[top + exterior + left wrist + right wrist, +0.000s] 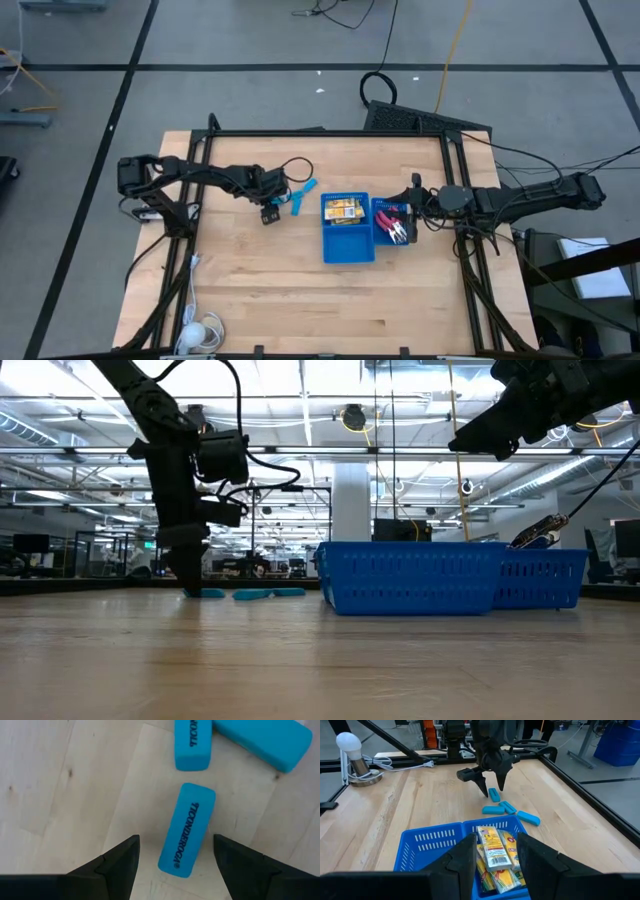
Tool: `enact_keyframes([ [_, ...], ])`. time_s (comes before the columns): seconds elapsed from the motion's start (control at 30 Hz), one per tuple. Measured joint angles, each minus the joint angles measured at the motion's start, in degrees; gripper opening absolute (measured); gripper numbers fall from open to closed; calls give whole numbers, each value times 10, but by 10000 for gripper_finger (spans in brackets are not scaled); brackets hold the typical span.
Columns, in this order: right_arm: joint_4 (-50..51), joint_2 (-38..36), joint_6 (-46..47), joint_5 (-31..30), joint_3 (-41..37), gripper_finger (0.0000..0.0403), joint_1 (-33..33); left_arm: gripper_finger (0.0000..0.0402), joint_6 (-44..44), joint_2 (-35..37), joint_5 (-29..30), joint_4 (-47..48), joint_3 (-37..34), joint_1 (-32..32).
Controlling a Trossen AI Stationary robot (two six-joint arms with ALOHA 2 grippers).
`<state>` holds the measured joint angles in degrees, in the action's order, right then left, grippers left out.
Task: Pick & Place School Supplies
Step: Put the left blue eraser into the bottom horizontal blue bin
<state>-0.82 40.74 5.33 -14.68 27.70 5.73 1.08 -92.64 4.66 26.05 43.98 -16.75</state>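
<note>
Several light-blue erasers [300, 196] lie flat on the wooden table, left of the blue trays. In the left wrist view one lettered eraser [187, 830] lies between the fingers of my open left gripper [176, 838], which points down with its tips near the table [192, 578]; the fingers stand on either side without touching it. Two more erasers [191, 742] lie just beyond. My right gripper [495, 847] hangs open above the trays [414, 205], holding nothing. Yellow packets [495, 852] lie in the larger tray [348, 252]; red-handled scissors [394, 223] lie in the smaller one.
The two blue trays [410, 575] stand side by side at the table's middle right. A white bulb-shaped thing with a cable [200, 333] sits at the near left corner. Black frame rails [330, 133] run along the table's edges. Bare wood lies toward the near edge.
</note>
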Motion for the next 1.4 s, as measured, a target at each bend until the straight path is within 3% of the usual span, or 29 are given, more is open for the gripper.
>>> enact_keyframes([
  [0.37,0,0,0,0,0,132,0,248,-41,-1,-23,7,-1,-2],
  [0.7,0,0,0,0,0,132,0,119,6,-2,-39,-2,-2,0],
  [0.87,0,0,0,0,0,132,0,81,26,-3,-37,7,8,1],
  [1.2,-2,0,0,0,0,132,0,88,58,52,-51,22,67,75],
  [1.4,-2,0,0,0,0,132,0,89,123,60,-41,3,155,144],
])
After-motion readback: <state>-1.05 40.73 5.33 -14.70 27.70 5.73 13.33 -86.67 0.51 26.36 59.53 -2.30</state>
